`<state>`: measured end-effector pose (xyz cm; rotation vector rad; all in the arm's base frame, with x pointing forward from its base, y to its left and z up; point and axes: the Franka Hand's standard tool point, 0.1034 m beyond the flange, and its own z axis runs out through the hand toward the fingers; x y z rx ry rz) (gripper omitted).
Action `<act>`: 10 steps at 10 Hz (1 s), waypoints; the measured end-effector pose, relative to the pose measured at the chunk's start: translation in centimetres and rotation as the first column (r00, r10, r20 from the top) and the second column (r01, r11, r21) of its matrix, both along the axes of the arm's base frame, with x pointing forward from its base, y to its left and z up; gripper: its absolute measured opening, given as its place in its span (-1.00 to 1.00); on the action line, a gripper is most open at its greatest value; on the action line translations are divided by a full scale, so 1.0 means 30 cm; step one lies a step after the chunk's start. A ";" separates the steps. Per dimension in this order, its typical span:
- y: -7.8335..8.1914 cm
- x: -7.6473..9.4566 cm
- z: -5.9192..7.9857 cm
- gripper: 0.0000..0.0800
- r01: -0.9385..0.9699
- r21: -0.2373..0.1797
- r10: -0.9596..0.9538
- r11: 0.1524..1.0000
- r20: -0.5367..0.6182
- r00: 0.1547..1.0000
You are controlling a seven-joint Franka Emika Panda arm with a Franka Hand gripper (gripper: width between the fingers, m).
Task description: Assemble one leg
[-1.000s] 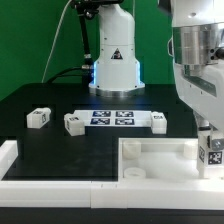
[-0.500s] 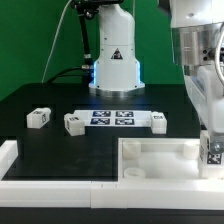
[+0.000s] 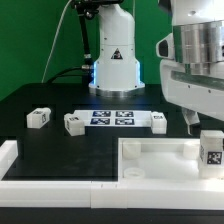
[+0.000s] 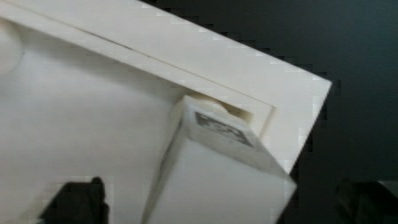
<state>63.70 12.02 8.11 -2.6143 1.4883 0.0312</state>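
Blocky white tagged leg point(image 3: 211, 151) upright in smooth tray panel point(image 3: 160, 160) corner; claw point(image 4: 228, 203) spread wide, holding nothing

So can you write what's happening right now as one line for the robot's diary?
gripper: open, above the panel | leg: upright in panel corner, released | loose legs left on table: three

Four legs are showing: one point(image 3: 39, 118), a second point(image 3: 74, 123), a third point(image 3: 158, 121) and a fourth point(image 3: 212, 150). One tray-like panel point(image 3: 160, 158) and one marker board point(image 3: 112, 118) are lying on the table point(image 3: 40, 145).
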 end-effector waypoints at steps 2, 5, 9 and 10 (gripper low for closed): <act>0.001 -0.001 0.000 0.62 -0.244 -0.028 0.244 0.969 0.024 0.969; -0.011 -0.001 0.004 0.62 -0.635 -0.088 0.639 0.767 0.016 0.769; -0.026 0.005 0.008 0.62 -0.803 -0.108 0.809 0.586 0.021 0.588; -0.026 0.005 0.008 0.40 -0.802 -0.109 0.808 0.587 0.021 0.589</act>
